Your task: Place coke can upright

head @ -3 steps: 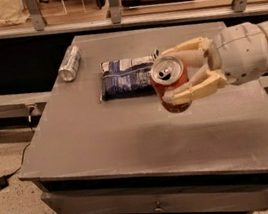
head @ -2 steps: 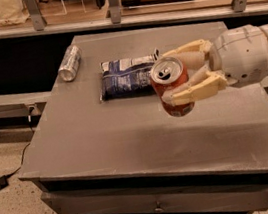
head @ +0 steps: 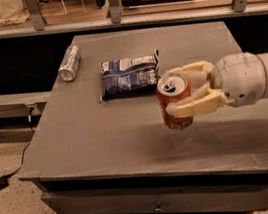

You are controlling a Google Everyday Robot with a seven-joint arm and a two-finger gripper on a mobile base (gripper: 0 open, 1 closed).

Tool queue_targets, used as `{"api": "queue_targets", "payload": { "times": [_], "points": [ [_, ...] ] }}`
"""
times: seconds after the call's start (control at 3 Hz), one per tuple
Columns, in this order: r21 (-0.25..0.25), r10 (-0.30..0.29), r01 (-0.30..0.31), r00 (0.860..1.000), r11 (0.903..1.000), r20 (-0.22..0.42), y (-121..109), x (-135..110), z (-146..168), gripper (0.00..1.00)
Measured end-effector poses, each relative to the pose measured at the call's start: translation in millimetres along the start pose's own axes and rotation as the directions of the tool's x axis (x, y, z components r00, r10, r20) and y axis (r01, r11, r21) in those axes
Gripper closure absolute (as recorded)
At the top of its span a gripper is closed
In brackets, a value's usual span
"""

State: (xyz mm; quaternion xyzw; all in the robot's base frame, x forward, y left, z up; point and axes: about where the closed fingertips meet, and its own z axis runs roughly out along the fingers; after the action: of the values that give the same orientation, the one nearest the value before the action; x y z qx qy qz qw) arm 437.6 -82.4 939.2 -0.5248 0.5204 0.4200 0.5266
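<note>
The coke can [head: 172, 96] is red with a silver top. It stands nearly upright in my gripper [head: 184, 91], held above the grey table top [head: 103, 134] right of the middle. My gripper reaches in from the right, its cream fingers [head: 193, 106] around the can's sides. The can's bottom rim hangs a little above the table surface.
A dark blue snack bag [head: 128, 76] lies flat just behind and left of the can. A silver-grey can [head: 70, 63] lies on its side at the table's back left. A counter edge with metal posts [head: 112, 3] runs behind the table.
The can has tipped from a tilted pose with its top facing the camera to nearly upright, and has come slightly lower. My gripper has started to open but is still around it.
</note>
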Motion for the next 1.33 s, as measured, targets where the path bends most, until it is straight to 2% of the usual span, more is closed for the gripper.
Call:
{"api": "queue_targets", "payload": {
  "times": [0.33,0.67,1.0,1.33],
  "points": [
    [-0.011,0.005,-0.004,0.997,0.9999,0.079,0,18,2,0.66],
    [-0.028,-0.002,0.005,0.994,0.9996,0.111,0,29,4,0.43],
    [-0.035,-0.004,0.008,0.994,0.9994,0.113,1,29,7,0.12],
    [-0.038,-0.004,0.009,0.994,0.9992,0.113,1,28,8,0.00]
  ]
}}
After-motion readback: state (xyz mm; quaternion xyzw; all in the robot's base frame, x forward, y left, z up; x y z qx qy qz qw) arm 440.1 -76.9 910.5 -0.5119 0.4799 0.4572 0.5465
